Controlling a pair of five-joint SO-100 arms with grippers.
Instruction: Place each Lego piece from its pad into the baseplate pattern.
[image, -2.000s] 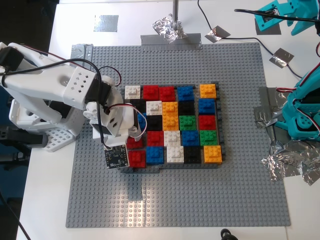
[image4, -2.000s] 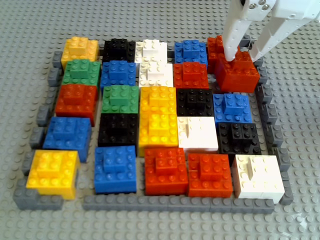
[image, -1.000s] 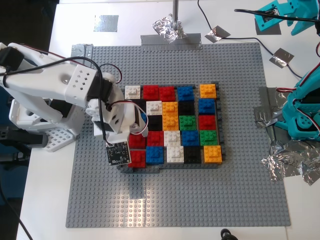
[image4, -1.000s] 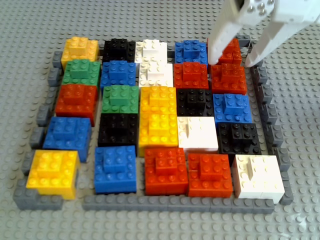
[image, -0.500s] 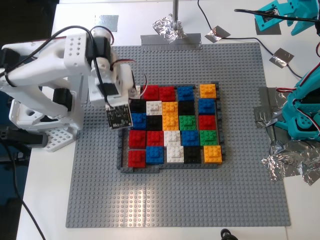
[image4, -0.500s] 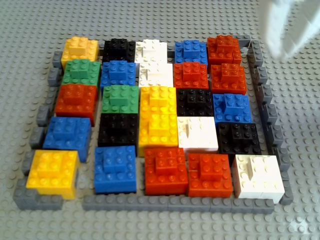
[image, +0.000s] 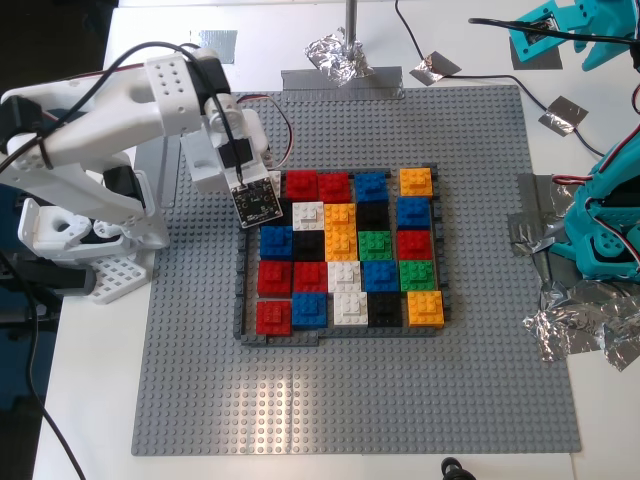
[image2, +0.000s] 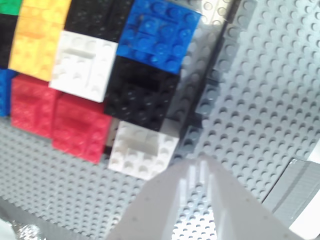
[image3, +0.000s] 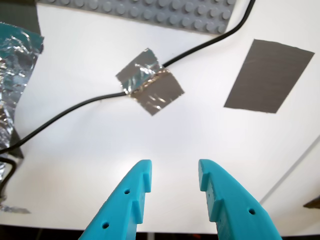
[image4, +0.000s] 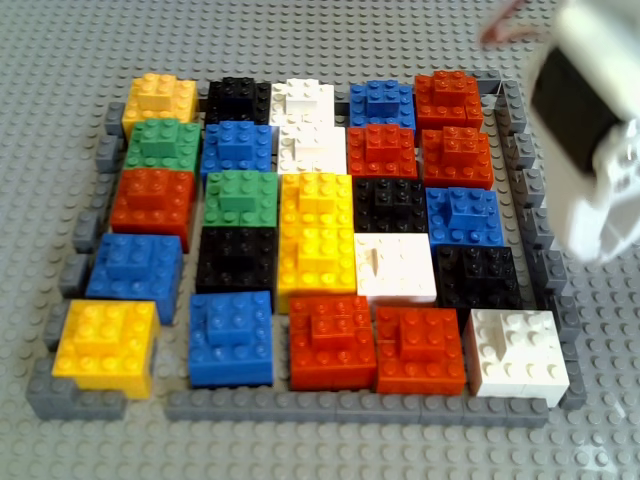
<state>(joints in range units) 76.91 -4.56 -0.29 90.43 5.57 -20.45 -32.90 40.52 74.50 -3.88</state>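
Broadly, the large grey studded plate fills the middle of the exterior view, and the baseplate pattern sits on it a little toward the far side, a five-by-five mosaic inside thin dark strips. Every cell I can see holds a brick.

The white arm reaches in from the exterior view's left and carries my second gripper. Its fingers are pressed together with nothing between them. It hangs above the pattern's far-left corner as the exterior view shows it, just past the white corner brick. In the other view this arm is only a white blur at that view's right.

My first gripper is the teal one at the exterior view's far right, well apart from the pattern. Its jaws stand apart and empty over the white table, above a silver tape patch stuck on a black cable.

The Lego piece is seated in the pattern's left column in the exterior view, second row from the near edge. It lies level with its neighbours, with a blue brick on its far side and another red brick on its near side. No gripper touches it.

The pad lies bare on the table at the exterior view's far left, off the plate and partly hidden behind the white arm.
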